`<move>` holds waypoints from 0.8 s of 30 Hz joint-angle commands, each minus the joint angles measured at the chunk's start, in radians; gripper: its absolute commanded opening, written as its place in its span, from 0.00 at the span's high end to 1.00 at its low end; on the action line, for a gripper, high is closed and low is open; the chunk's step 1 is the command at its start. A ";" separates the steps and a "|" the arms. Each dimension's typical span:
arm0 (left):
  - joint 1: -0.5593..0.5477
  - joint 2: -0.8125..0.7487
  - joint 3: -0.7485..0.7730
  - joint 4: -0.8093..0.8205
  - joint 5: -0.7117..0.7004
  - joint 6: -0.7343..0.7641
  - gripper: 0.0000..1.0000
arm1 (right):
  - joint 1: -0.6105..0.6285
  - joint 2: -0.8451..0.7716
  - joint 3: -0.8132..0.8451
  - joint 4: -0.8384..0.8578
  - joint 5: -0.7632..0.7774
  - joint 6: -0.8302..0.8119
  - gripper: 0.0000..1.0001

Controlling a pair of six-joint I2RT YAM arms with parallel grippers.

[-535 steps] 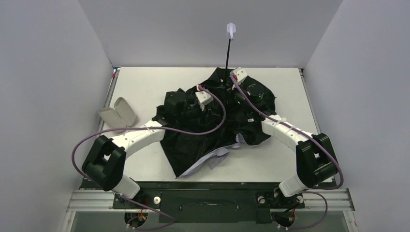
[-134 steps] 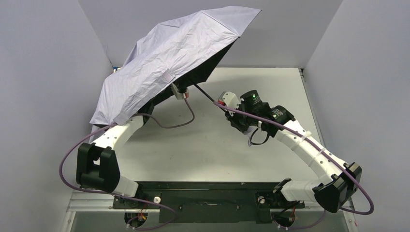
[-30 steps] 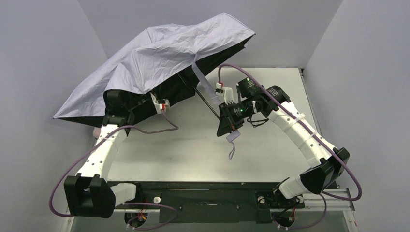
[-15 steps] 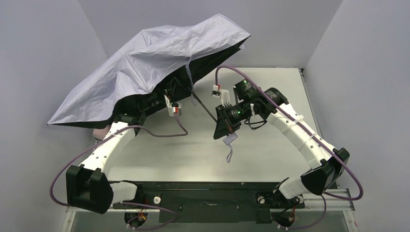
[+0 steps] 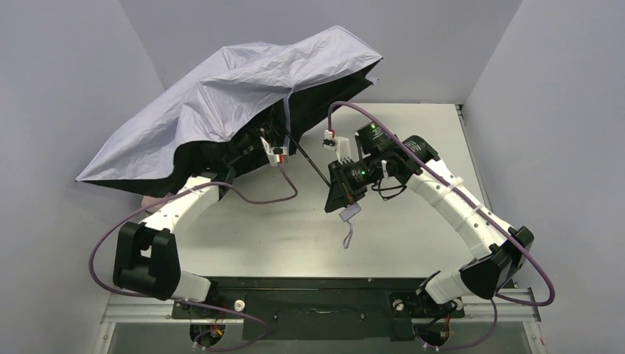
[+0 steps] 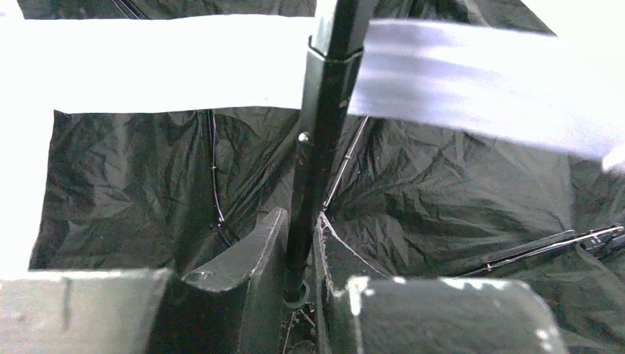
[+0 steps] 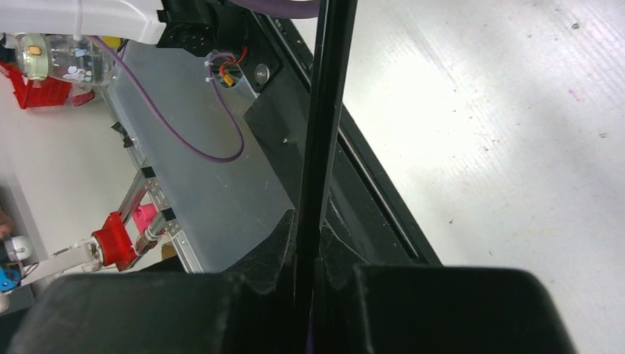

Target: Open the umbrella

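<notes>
The umbrella [image 5: 236, 85] hangs spread over the back left of the table, with crumpled pale lilac-white fabric on top and its black inner side below. Its thin black shaft [image 5: 309, 162] slants down to the right. My left gripper [image 5: 267, 141] sits under the canopy, shut on the upper shaft [image 6: 317, 169]; in the left wrist view the gripper [image 6: 298, 251] has black fabric and ribs behind it. My right gripper [image 5: 333, 193] is shut on the lower shaft [image 7: 324, 110], as the right wrist view of the gripper [image 7: 308, 251] shows. The lilac handle [image 5: 351, 211] and its strap hang just below.
A pale pink capsule case [image 5: 147, 200] peeks out under the canopy's low left edge. Grey walls close in the left, back and right. The white table [image 5: 413, 140] ends at a black front rail [image 5: 309, 287]. A blurred white strap [image 6: 184, 63] crosses the left wrist view.
My left arm has swung right, with its wrist moving along under the canopy toward the shaft. The canopy has shifted and crumpled a little. My right arm has barely moved.
</notes>
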 commanded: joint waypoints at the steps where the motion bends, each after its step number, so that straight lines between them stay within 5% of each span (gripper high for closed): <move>1: 0.094 0.072 0.035 0.106 -0.179 -0.019 0.89 | 0.011 -0.098 -0.007 0.004 -0.035 -0.125 1.00; 12: 0.290 0.294 0.249 0.245 -0.318 0.043 0.75 | 0.011 -0.155 -0.091 -0.123 0.073 -0.264 1.00; 16: 0.341 0.314 0.323 0.181 -0.335 0.031 0.85 | 0.008 -0.168 -0.119 -0.139 0.133 -0.296 1.00; 24: 0.410 0.377 0.404 0.208 -0.424 0.061 0.85 | 0.010 -0.204 -0.203 -0.157 0.286 -0.346 1.00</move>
